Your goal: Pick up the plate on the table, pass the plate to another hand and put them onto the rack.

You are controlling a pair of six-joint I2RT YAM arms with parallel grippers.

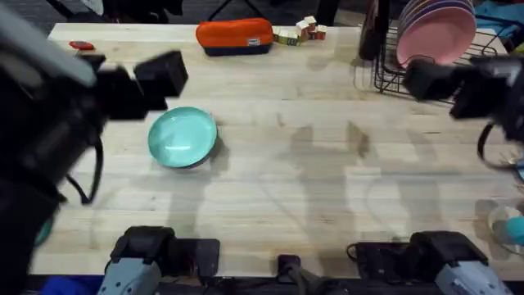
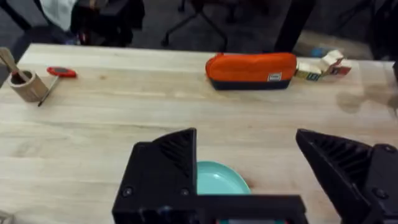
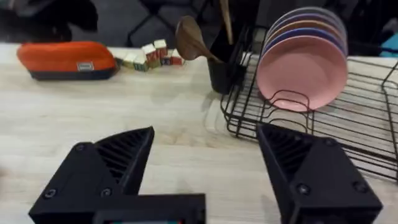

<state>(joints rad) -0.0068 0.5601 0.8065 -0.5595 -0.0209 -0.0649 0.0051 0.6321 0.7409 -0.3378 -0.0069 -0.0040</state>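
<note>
Teal plate (image 1: pixel 182 137) is seen flat on the desk (image 1: pixel 327 188), left of centre. Left gripper (image 2: pixel 249 163) is held high above the desk, jaws wide open, empty. Right gripper (image 3: pixel 205 165) is positioned near the rack (image 3: pixel 348 134) holding coloured plates (image 3: pixel 303 71), jaws wide open, empty.
</note>
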